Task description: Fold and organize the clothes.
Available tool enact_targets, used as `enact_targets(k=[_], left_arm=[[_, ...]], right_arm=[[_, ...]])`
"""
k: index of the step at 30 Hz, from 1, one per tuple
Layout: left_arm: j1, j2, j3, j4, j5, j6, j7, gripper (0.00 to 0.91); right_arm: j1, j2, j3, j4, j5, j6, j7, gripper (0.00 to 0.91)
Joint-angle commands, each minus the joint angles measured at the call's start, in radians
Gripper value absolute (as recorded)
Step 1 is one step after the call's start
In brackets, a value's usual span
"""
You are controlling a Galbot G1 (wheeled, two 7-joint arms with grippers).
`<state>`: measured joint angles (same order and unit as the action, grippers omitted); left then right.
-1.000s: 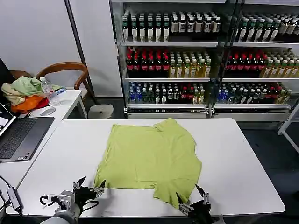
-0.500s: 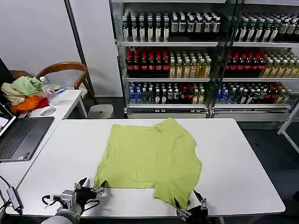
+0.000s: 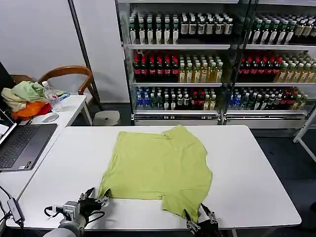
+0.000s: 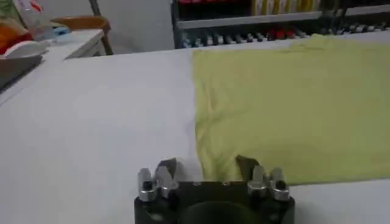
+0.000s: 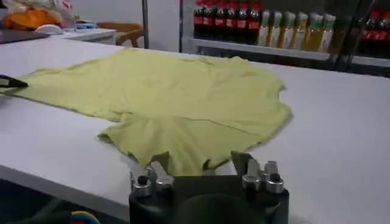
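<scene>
The clothes, a lime yellow-green T-shirt (image 3: 158,165), lie spread flat on the white table (image 3: 256,177), collar toward the right. My left gripper (image 3: 97,199) is open at the shirt's near left corner. In the left wrist view that gripper (image 4: 206,167) has the corner of the shirt (image 4: 292,103) lying between its fingers. My right gripper (image 3: 200,219) is open at the table's near edge. In the right wrist view it (image 5: 200,163) straddles the near edge of the shirt (image 5: 164,97). Neither gripper holds fabric.
To the left, a side table carries a laptop (image 3: 19,143), a mouse (image 3: 49,117), a water bottle (image 3: 51,96) and a heap of garments (image 3: 24,98), with a wooden chair (image 3: 74,73) behind it. Glass-fronted shelves of bottles (image 3: 217,59) stand beyond the table. A cable (image 3: 12,207) hangs at the near left.
The right gripper has sunk lower toward the table's near edge at the shirt's near sleeve. The left gripper has edged a little closer to the shirt's corner. The shirt has not moved.
</scene>
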<state>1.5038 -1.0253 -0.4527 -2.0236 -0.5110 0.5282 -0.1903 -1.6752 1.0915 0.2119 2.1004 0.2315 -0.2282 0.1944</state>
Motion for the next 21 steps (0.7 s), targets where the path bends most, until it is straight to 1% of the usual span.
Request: enact_targets(k=[1, 8, 13, 21], left_arm=[[0.004, 0.003, 0.012, -0.001, 0.002, 0.003, 0.014, 0.04], [0.003, -0.001, 0.021, -0.01, 0.006, 0.0, 0.026, 0.04], [0.014, 0.002, 0.019, -0.033, 0.017, -0.009, 0.031, 0.04], [0.081, 0.017, -0.043, -0.11, 0.005, -0.02, 0.037, 0.03]], right_arm=[[0.001, 0.002, -0.006, -0.008, 0.011, -0.01, 0.002, 0.0], [0.003, 0.007, -0.008, -0.004, 0.011, -0.011, 0.003, 0.0], [0.004, 0.004, 0.015, 0.01, 0.008, -0.003, 0.0, 0.0], [-0.075, -0.013, 0.099, 0.068, -0.001, 0.09, -0.043, 0.0]])
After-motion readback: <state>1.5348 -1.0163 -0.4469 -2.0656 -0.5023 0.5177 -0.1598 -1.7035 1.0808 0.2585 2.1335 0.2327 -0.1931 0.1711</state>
